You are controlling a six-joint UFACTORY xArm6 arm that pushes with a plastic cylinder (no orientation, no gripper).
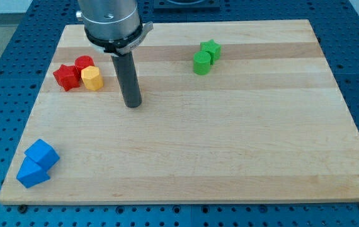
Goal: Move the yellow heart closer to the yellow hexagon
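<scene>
Only one yellow block (pixel 92 78) shows, at the view's upper left; it is the hexagon. It touches a red star (pixel 66 77) on its left and a red round block (pixel 84 63) just above it. No second yellow block is in view; it may be hidden behind the arm's body (pixel 112 22). My tip (pixel 133 104) rests on the board to the right of the yellow block and a little lower, apart from it by about a block's width.
A green star (pixel 211 48) and a green round block (pixel 201 62) touch each other at the upper middle right. Two blue blocks (pixel 41 153) (pixel 33 173) sit together at the lower left corner. The wooden board (pixel 242 145) lies on a blue perforated table.
</scene>
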